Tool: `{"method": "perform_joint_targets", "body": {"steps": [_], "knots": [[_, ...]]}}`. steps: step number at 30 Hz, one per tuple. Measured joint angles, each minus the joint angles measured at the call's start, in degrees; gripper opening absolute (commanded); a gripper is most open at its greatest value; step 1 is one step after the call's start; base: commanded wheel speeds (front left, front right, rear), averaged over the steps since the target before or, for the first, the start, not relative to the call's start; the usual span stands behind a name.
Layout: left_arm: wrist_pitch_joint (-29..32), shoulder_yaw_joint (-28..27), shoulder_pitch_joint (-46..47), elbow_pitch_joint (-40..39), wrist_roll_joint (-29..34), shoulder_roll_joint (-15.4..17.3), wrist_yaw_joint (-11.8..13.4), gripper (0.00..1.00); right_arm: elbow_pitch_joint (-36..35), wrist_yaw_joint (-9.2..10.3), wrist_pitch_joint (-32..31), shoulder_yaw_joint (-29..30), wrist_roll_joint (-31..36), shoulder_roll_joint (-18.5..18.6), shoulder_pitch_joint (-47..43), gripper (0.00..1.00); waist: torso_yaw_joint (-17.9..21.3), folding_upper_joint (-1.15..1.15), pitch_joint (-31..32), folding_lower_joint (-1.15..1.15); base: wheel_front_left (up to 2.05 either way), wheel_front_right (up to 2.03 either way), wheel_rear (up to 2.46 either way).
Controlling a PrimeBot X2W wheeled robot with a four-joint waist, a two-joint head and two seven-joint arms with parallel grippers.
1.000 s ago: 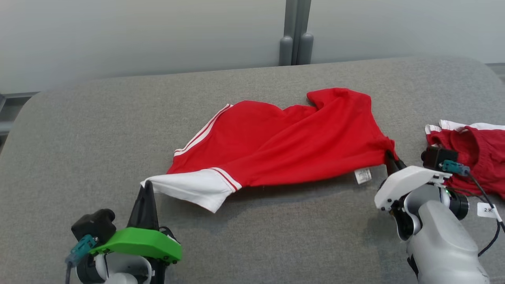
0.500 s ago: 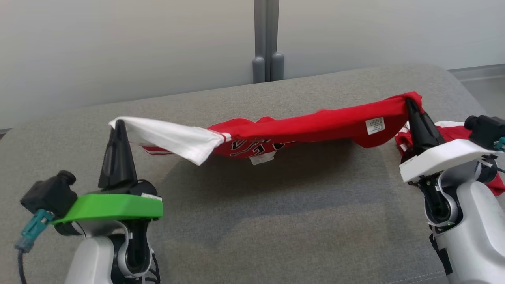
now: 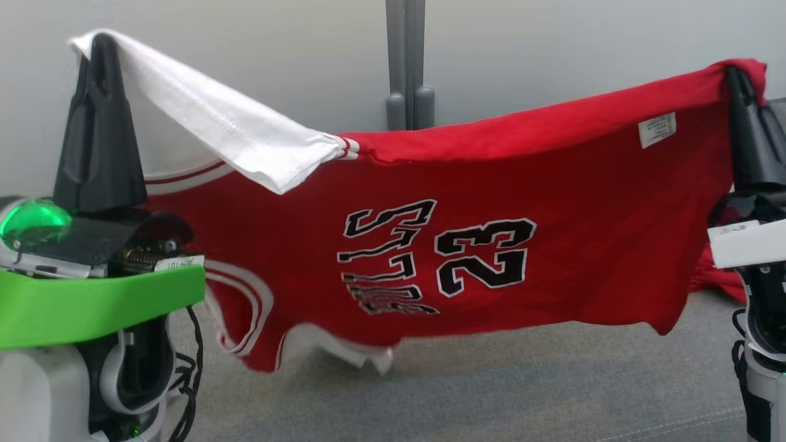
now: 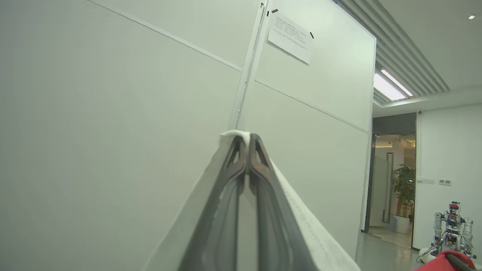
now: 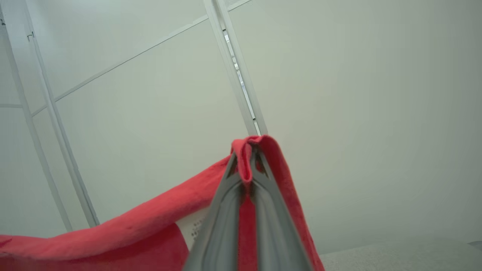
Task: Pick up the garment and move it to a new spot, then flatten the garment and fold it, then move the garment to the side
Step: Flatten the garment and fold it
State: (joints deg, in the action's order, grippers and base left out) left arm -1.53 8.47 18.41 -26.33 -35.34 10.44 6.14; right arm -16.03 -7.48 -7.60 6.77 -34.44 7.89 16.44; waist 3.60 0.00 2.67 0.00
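Observation:
The garment [image 3: 552,202] is a red jersey with white trim and a black "23" print, hanging spread between my two grippers above the grey surface [image 3: 522,393]. My left gripper [image 3: 98,46] is raised at the upper left, shut on the garment's white part [image 4: 308,233], which drapes over its fingertips. At the upper right my right gripper [image 3: 734,77] is shut on the red edge [image 5: 263,150]. The lower hem hangs just above the surface. A white label [image 3: 657,129] shows near the right grip.
A second red garment [image 3: 712,279] lies on the surface at the right, mostly hidden behind the hanging jersey. A pale partition wall with a grey post [image 3: 404,61] stands behind. In the left wrist view another robot [image 4: 450,226] stands far off in a hallway.
Both grippers have risen with the garment, lifting it off the surface until it hangs open between them. The head camera has also shifted.

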Motion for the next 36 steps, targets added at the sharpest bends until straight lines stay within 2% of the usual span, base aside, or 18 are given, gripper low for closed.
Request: {"method": "perform_joint_targets", "body": {"steps": [5,9,13,19,25,30,36], "knots": [[5.6,0.97,4.86,-4.2,1.88,2.93,0.55,0.0,-8.83,0.0,-6.28,2.72,-0.62,-1.85,-0.64,0.0,-0.3,0.0,-1.03,0.0,0.0,0.0,0.0],[8.31,1.42,7.25,-2.13,1.72,3.43,0.76,0.0,-9.07,0.0,-9.65,2.82,0.13,-2.57,-0.36,0.0,-0.41,0.0,-2.71,0.0,0.0,0.0,0.0],[8.84,0.96,12.06,3.53,1.37,4.24,0.18,0.0,-4.93,0.0,-11.37,1.18,0.45,-3.02,5.04,0.0,-0.49,0.0,-5.69,0.0,0.0,0.0,0.0],[9.1,0.83,26.63,16.05,3.01,5.59,-1.94,0.0,8.93,0.0,-10.65,-1.01,3.49,-2.29,22.97,0.0,-0.5,0.0,-11.88,0.0,0.0,0.0,0.0],[6.21,1.32,48.12,32.63,7.95,6.47,-2.69,0.0,28.25,0.0,-3.27,-2.41,9.8,-1.74,46.95,0.0,-0.54,0.0,-19.07,0.0,0.0,0.0,0.0],[-0.45,3.23,62.42,45.75,11.92,3.76,-2.67,0.0,43.87,0.0,5.71,-2.37,15.16,-0.93,61.3,0.0,-1.01,0.0,-24.44,0.01,0.0,0.0,0.0],[-7.6,4.72,69.48,56.26,13.56,1.14,-3.34,0.0,57.25,0.0,13.24,-3.49,17.73,0.14,68.79,0.0,-2.37,0.0,-29.95,0.01,0.0,0.0,0.0]]}}
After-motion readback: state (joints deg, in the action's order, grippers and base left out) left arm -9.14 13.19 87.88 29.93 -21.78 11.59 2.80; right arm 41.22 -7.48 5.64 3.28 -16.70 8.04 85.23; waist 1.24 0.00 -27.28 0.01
